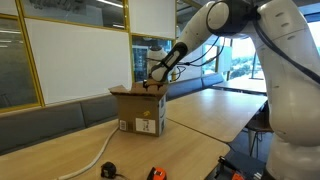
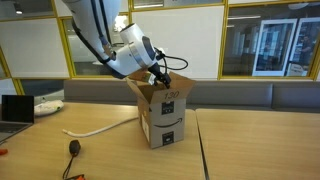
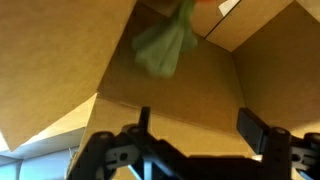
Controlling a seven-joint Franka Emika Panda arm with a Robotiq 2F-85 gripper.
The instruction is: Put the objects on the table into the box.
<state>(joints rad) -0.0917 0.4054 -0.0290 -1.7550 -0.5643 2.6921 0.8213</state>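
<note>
An open cardboard box (image 1: 140, 110) stands on the wooden table; it also shows in an exterior view (image 2: 163, 112). My gripper (image 1: 153, 80) hangs over the box opening, fingers pointing down into it (image 2: 160, 80). In the wrist view the fingers (image 3: 195, 125) are spread wide with nothing between them. A green cloth-like object (image 3: 165, 45) is dropping into the box, apart from the fingers. An orange and black object (image 1: 156, 174) and a black plug (image 1: 111, 169) lie on the table near the front edge.
A white cable (image 2: 95, 128) runs across the table. A laptop (image 2: 14, 108) and a white object (image 2: 48, 105) sit at the table's far side. Glass walls stand behind.
</note>
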